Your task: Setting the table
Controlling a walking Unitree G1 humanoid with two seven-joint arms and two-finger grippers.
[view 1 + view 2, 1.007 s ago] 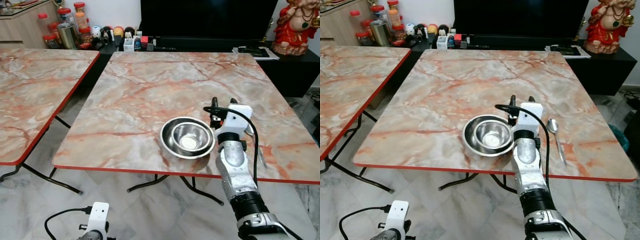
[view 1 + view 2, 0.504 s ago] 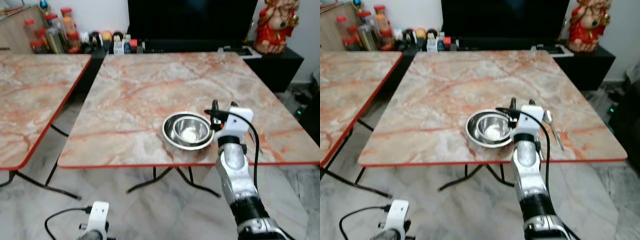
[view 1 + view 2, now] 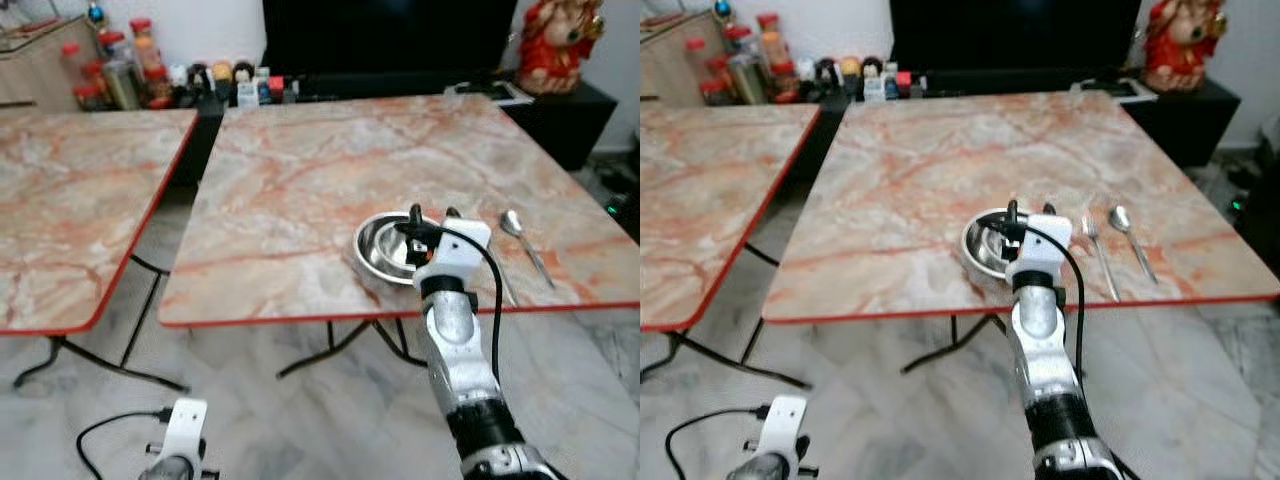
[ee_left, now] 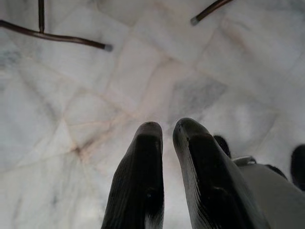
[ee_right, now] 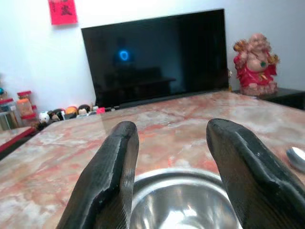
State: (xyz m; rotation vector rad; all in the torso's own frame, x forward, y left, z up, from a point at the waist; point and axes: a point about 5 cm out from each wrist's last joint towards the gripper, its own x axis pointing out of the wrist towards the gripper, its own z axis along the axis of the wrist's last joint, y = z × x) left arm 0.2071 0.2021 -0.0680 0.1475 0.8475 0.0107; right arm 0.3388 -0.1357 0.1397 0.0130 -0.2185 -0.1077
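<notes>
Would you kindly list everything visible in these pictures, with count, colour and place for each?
Table: one, pink marble top, red edge, ahead of the robot.
Second table: one, same pattern, to the robot's left.
Bowls: two nested, silver steel, near the table's front edge.
Fork: one, silver, right of the bowls.
Spoon: one, silver, right of the fork.
Television: one, black, behind the table.
Statue: one, red and gold, on the black cabinet, right.
Jars: several, red-lidded, far left.
Right gripper: black fingers, open, over the bowls' near rim.
Left gripper: black, shut, hanging over the floor.
</notes>
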